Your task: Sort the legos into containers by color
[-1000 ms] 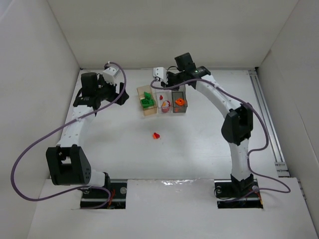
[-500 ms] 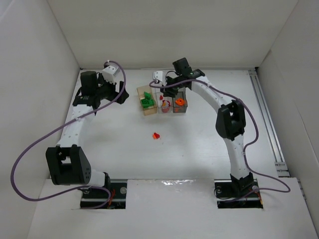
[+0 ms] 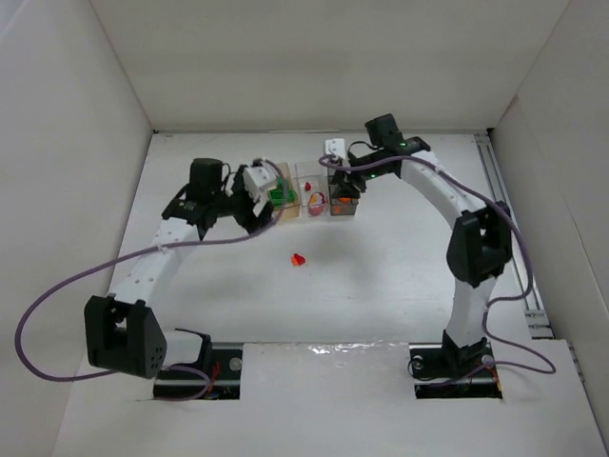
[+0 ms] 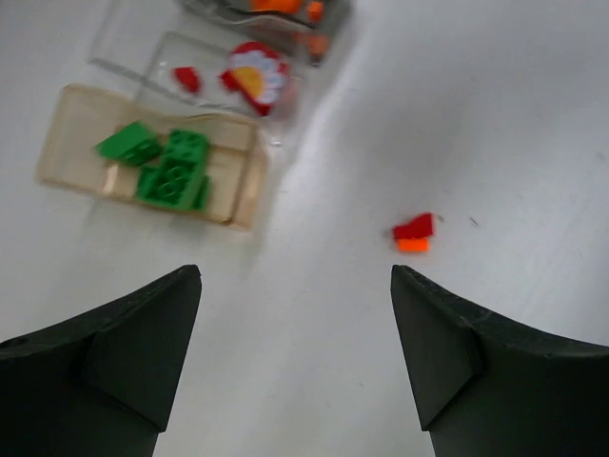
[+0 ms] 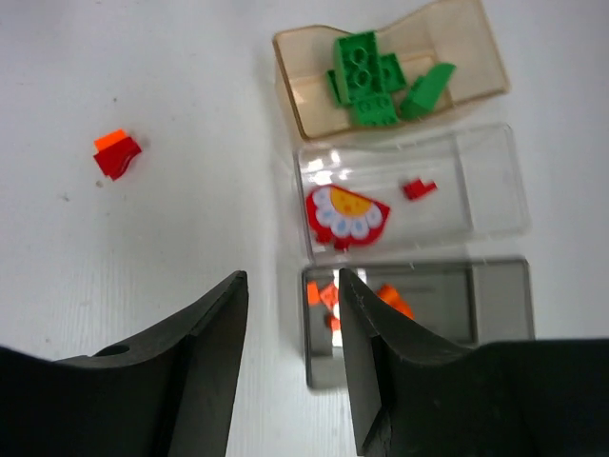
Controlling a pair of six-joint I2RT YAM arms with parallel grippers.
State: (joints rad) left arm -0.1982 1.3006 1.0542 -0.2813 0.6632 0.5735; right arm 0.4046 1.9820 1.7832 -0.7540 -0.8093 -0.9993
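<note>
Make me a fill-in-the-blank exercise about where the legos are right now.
1. The tan bin holds only ____ legos.
2. Most orange legos lie in the ____ bin.
3. The flower piece lies in the ____ bin.
4. One red and one orange lego lie loose on the ____, outside every bin.

Missing words: green; grey; clear; table.

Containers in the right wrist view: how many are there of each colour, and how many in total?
Tan-orange bin: 1
Clear bin: 1
Smoky grey bin: 1
Total: 3
</note>
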